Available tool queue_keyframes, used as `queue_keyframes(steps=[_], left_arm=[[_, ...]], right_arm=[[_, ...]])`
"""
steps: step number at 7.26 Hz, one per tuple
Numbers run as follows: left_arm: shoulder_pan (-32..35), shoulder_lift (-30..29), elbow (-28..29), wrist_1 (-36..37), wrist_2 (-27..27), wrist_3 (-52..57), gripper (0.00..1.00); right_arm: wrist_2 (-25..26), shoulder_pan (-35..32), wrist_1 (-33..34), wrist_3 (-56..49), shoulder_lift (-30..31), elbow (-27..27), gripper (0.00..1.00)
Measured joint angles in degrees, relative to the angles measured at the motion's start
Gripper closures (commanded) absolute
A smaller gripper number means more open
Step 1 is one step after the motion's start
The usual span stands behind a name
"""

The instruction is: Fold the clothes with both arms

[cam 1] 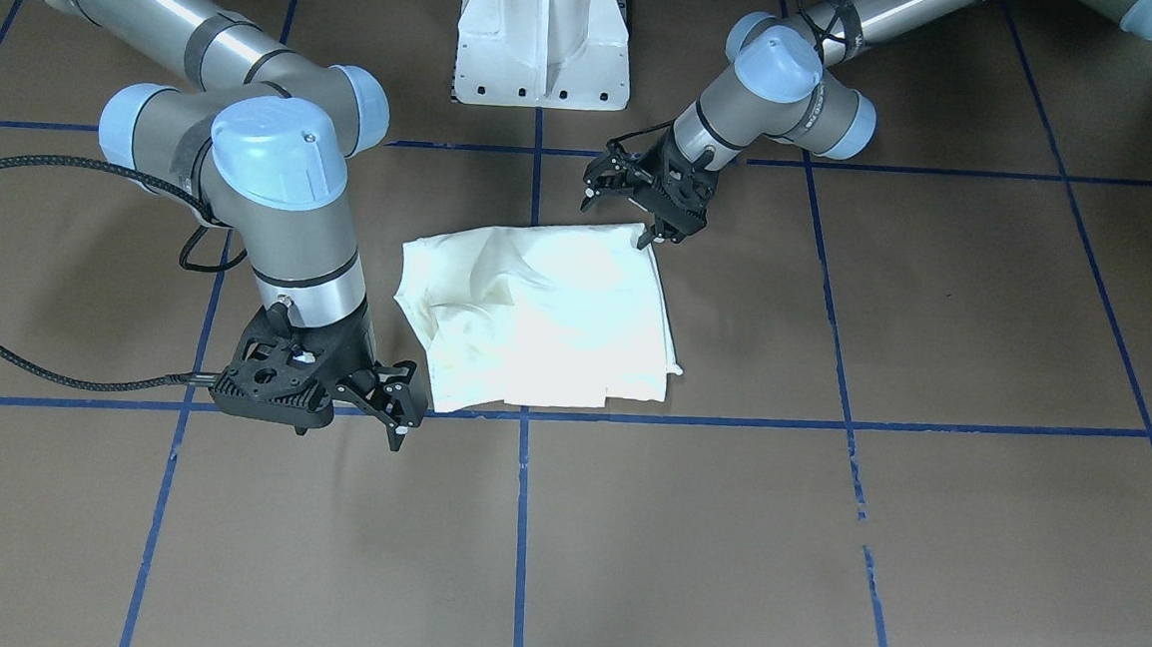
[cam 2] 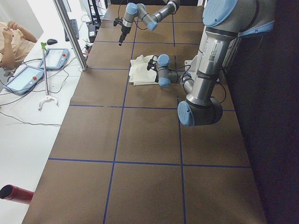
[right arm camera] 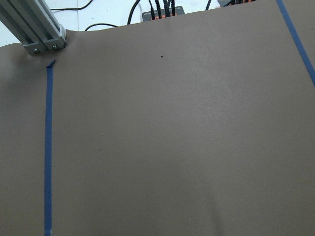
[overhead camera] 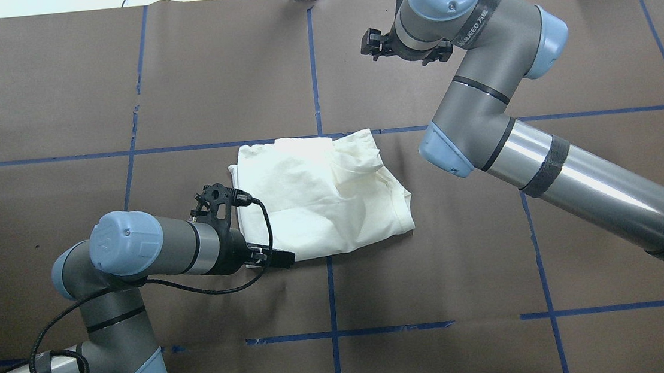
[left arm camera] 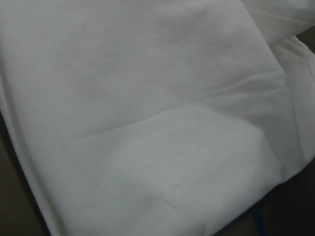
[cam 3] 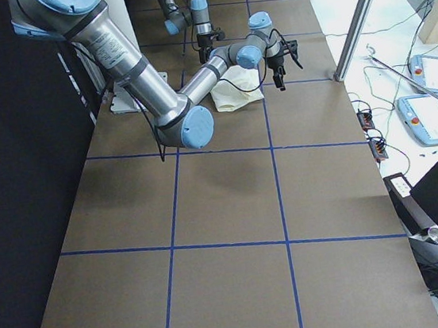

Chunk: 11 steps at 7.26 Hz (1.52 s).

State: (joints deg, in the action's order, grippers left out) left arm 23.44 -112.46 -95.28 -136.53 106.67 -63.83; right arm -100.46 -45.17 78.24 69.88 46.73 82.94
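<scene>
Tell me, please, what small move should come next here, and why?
Probably bring the right pincer down onto the shirt corner nearest it. The left pincer sits open at the opposite corner, while the right one hangs clear of the cloth, its camera showing only bare table. A two-armed fold likely needs both corners held.

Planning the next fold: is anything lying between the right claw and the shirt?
Nothing visible does. The right claw hangs beyond the shirt on the side away from the robot, and only bare brown table with blue tape lines lies between them.
</scene>
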Motion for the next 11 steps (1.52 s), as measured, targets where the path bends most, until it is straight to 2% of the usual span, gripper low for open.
queue_keyframes(steps=[1,2,3,4,5,7,11], left_arm=[[0.46,-0.04,-1.84,0.25,0.14,0.05,0.0],[3.02,-0.09,-3.79,0.99,2.19,0.36,0.0],[7.68,-0.11,-4.73,1.88,6.72,1.47,0.0],[12.59,0.21,-5.05,2.49,11.28,4.22,0.0],[15.74,0.88,-4.93,2.72,13.67,7.37,0.0],[18.05,1.39,-4.52,2.84,14.99,10.29,0.0],[18.08,1.28,-3.53,2.79,14.83,10.65,0.0]], right_arm=[[0.0,0.11,0.14,0.51,-0.14,0.65,0.03],[0.02,0.42,0.33,2.13,-0.32,1.17,0.17],[0.22,1.22,0.42,4.98,-0.43,1.42,0.3],[1.13,2.77,0.5,8.19,-0.49,1.59,0.38],[3.29,4.9,0.62,11.21,-0.54,1.71,0.42],[9.61,10.04,2.05,16.63,-0.1,2.68,0.43],[19.74,18.71,9.47,24.73,2.33,10.51,0.43]])
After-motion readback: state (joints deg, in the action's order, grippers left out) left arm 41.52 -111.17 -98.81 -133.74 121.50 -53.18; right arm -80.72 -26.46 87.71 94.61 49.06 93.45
